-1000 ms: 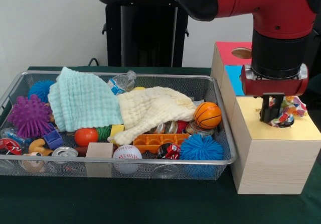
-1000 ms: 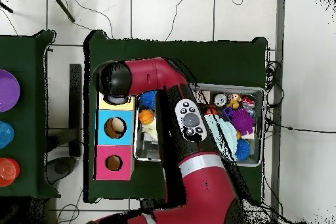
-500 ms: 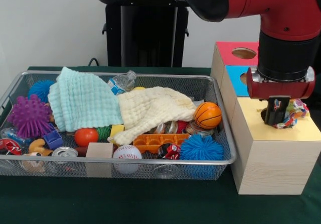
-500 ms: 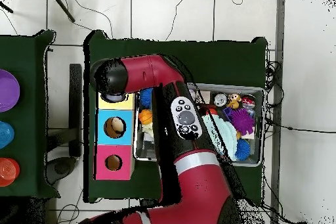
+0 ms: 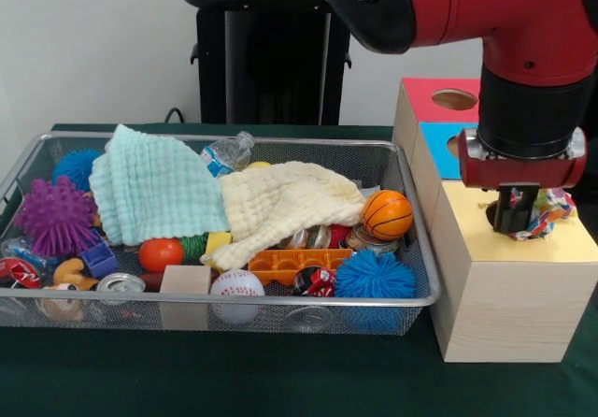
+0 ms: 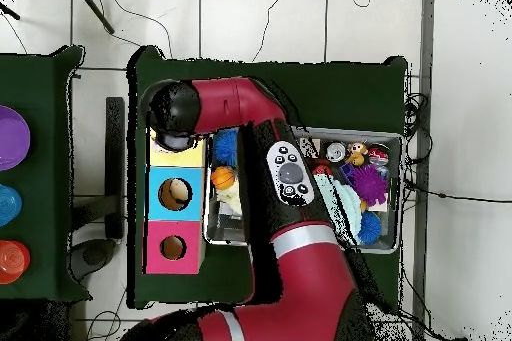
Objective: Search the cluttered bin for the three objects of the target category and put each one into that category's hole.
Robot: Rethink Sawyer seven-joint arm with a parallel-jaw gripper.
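Note:
A multicoloured crumpled bag [image 5: 545, 209] hangs at the hole in the yellow top [image 5: 561, 245] of the wooden box. My gripper [image 5: 514, 219] stands just over that hole, its black fingers close together and shut on the bag, which bunches out to their right. The hole itself is mostly hidden behind the fingers. In the overhead view the arm's wrist [image 6: 173, 123] covers the gripper and part of the yellow section [image 6: 192, 153]. The wire bin [image 5: 234, 299] lies left of the box, full of clutter.
The box also has a blue section [image 5: 437, 146] and a pink section [image 5: 425, 94], each with a hole. In the bin lie two cloths [image 5: 280, 202], a small basketball [image 5: 387, 214], spiky balls [image 5: 375, 274], a baseball [image 5: 236, 283], cans and blocks.
The gripper has shifted slightly to the right over the yellow top, and the bag has moved right with it. The bin's contents are unchanged.

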